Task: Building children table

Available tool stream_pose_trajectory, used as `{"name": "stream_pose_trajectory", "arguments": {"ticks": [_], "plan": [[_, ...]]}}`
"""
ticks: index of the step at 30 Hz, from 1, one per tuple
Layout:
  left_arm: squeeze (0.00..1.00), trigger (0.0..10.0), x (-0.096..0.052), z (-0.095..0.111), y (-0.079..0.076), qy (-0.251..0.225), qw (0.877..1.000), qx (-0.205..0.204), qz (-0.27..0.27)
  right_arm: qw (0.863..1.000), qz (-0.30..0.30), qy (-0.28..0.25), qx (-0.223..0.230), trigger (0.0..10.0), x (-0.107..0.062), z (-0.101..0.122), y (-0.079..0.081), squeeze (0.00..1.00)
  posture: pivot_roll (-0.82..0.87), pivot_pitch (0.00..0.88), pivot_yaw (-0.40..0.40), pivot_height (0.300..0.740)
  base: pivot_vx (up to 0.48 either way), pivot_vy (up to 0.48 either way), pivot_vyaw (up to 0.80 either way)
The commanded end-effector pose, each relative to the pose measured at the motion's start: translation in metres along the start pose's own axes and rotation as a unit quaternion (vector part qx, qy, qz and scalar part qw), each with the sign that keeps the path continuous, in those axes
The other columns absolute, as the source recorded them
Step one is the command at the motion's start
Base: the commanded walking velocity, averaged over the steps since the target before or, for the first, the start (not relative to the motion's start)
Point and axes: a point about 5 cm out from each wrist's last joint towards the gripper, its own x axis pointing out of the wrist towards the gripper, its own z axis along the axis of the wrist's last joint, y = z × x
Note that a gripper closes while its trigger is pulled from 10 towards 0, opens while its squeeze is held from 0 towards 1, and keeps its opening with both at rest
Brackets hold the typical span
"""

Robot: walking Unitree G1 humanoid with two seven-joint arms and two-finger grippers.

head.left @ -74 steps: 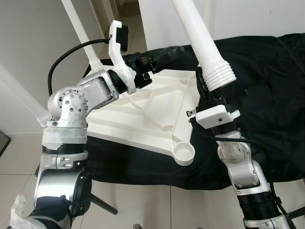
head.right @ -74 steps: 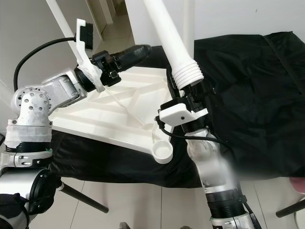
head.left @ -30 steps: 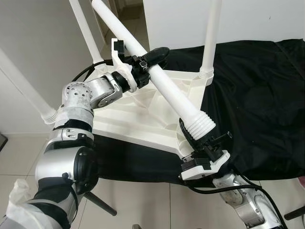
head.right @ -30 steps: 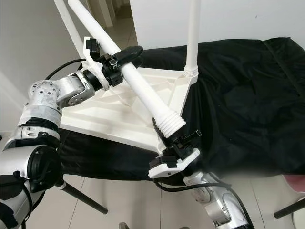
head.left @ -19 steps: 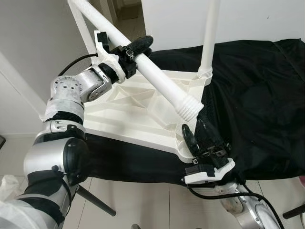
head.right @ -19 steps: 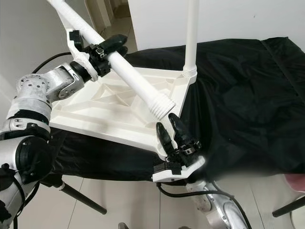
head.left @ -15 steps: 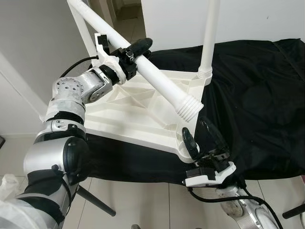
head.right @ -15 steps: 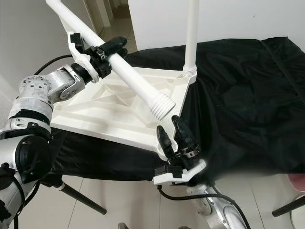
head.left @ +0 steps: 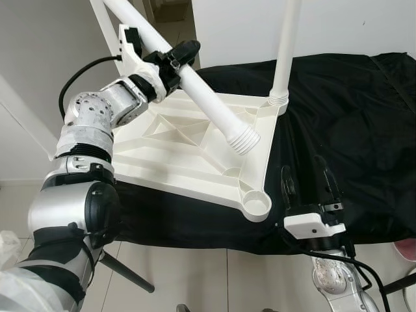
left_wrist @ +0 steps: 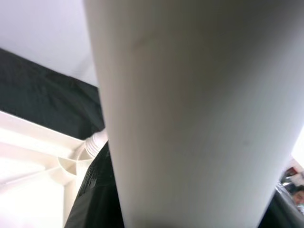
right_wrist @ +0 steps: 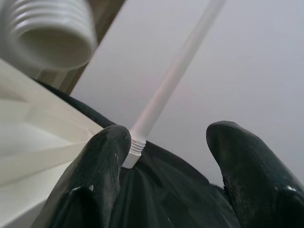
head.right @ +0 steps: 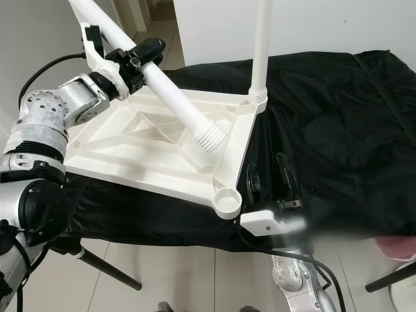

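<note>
Over the black-draped counter [head.left: 364,110], left gripper [head.left: 170,60] clamps a white table leg [head.left: 207,104] above the inverted tabletop [head.left: 175,153]; right gripper [head.left: 305,185] apart, empty. No legible markings; tiled floor [head.left: 214,279].

The right gripper [head.left: 305,182] has let go of the loose table leg [head.left: 208,105] and drawn back toward the robot; its fingers now stand spread, apart from the leg, beside the empty corner socket [head.left: 258,205]. The left gripper [head.left: 174,57] alone now carries the leg, and has swung its threaded end [head.left: 243,139] up above the upturned tabletop [head.left: 169,156].
</note>
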Motion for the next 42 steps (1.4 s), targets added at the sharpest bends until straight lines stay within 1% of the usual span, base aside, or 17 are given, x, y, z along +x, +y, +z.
{"name": "stream_pose_trajectory", "arguments": {"ticks": [1,2,6,7,8,11,15,19,20,31,32,33,35,36,37,38,42], "plan": [[0.00,10.0,-0.001,0.004,-0.007,-0.015,0.998,0.054,-0.033,0.998,-0.002,0.013,0.053,10.0,0.010,0.006,0.002,0.00,-0.10,0.048,0.129,0.740,0.000,0.000,0.00],[0.00,10.0,-0.001,0.004,-0.007,-0.015,0.998,0.054,-0.033,0.998,-0.002,0.013,0.053,10.0,0.010,0.006,0.002,0.00,-0.10,0.048,0.129,0.740,0.000,0.000,0.00],[0.00,10.0,0.003,0.000,-0.019,-0.033,0.991,0.125,-0.036,0.989,0.029,0.021,0.145,10.0,0.033,0.019,0.007,0.00,-0.10,0.051,0.119,0.740,0.000,0.000,0.00],[0.00,10.0,0.003,0.000,-0.019,-0.033,0.991,0.125,-0.036,0.989,0.029,0.021,0.145,10.0,0.033,0.019,0.007,0.00,-0.10,0.051,0.119,0.740,0.000,0.000,0.00],[0.00,10.0,0.004,-0.005,-0.026,-0.037,0.986,0.156,-0.043,0.984,0.045,0.023,0.170,10.0,0.038,0.023,0.008,0.00,-0.10,0.051,0.114,0.740,0.000,0.000,0.00],[0.00,10.0,0.004,-0.010,-0.032,-0.043,0.983,0.174,-0.048,0.979,0.056,0.027,0.192,10.0,0.043,0.025,0.009,0.00,-0.10,0.046,0.110,0.740,0.000,0.000,0.00],[0.00,10.0,0.004,-0.014,-0.036,-0.047,0.978,0.199,-0.050,0.978,0.064,0.025,0.197,10.0,0.048,0.027,0.009,0.00,-0.10,0.045,0.110,0.740,0.000,0.000,0.00],[0.00,10.0,0.006,-0.025,-0.044,-0.053,0.970,0.230,-0.055,0.973,0.096,0.038,0.205,10.0,0.055,0.027,0.011,0.00,-0.09,0.051,0.102,0.740,0.000,0.000,0.00],[0.00,10.0,0.007,-0.034,-0.050,-0.054,0.964,0.252,-0.059,0.969,0.117,0.049,0.210,10.0,0.062,0.026,0.011,0.00,-0.09,0.051,0.102,0.740,0.000,0.000,0.00],[0.00,10.0,0.010,-0.057,-0.066,-0.045,0.949,0.301,-0.087,0.960,0.174,0.065,0.208,10.0,0.074,0.026,0.019,0.00,-0.09,0.040,0.119,0.740,0.000,0.000,0.00],[0.00,10.0,0.011,-0.061,-0.069,-0.044,0.947,0.305,-0.091,0.959,0.179,0.065,0.207,10.0,0.076,0.025,0.020,0.27,-0.09,0.040,0.119,0.740,0.000,0.000,0.00],[0.00,10.0,0.012,-0.065,-0.073,-0.043,0.945,0.311,-0.097,0.959,0.182,0.067,0.205,10.0,0.078,0.025,0.022,1.00,-0.09,0.040,0.119,0.740,0.000,0.000,0.00],[0.00,10.0,0.013,-0.068,-0.076,-0.043,0.943,0.314,-0.101,0.959,0.184,0.068,0.203,10.0,0.080,0.025,0.023,1.00,-0.09,0.040,0.119,0.740,0.000,0.000,0.00],[0.00,10.0,0.013,-0.072,-0.079,-0.042,0.941,0.318,-0.107,0.960,0.185,0.072,0.198,10.0,0.084,0.023,0.025,0.17,-0.08,0.031,0.120,0.740,0.000,0.000,0.00],[0.00,10.0,0.013,-0.072,-0.079,-0.042,0.941,0.318,-0.107,0.960,0.185,0.072,0.198,10.0,0.084,0.023,0.025,0.17,-0.08,0.031,0.120,0.740,0.000,0.000,0.00],[0.00,10.0,0.014,-0.076,-0.082,-0.041,0.940,0.321,-0.111,0.960,0.187,0.076,0.194,10.0,0.087,0.022,0.027,0.00,-0.08,0.025,0.119,0.740,0.000,0.000,0.00],[0.00,10.0,0.014,-0.084,-0.086,-0.038,0.939,0.321,-0.120,0.960,0.193,0.088,0.181,10.0,0.096,0.017,0.031,0.00,-0.07,0.015,0.110,0.740,0.000,0.000,0.00]]}}
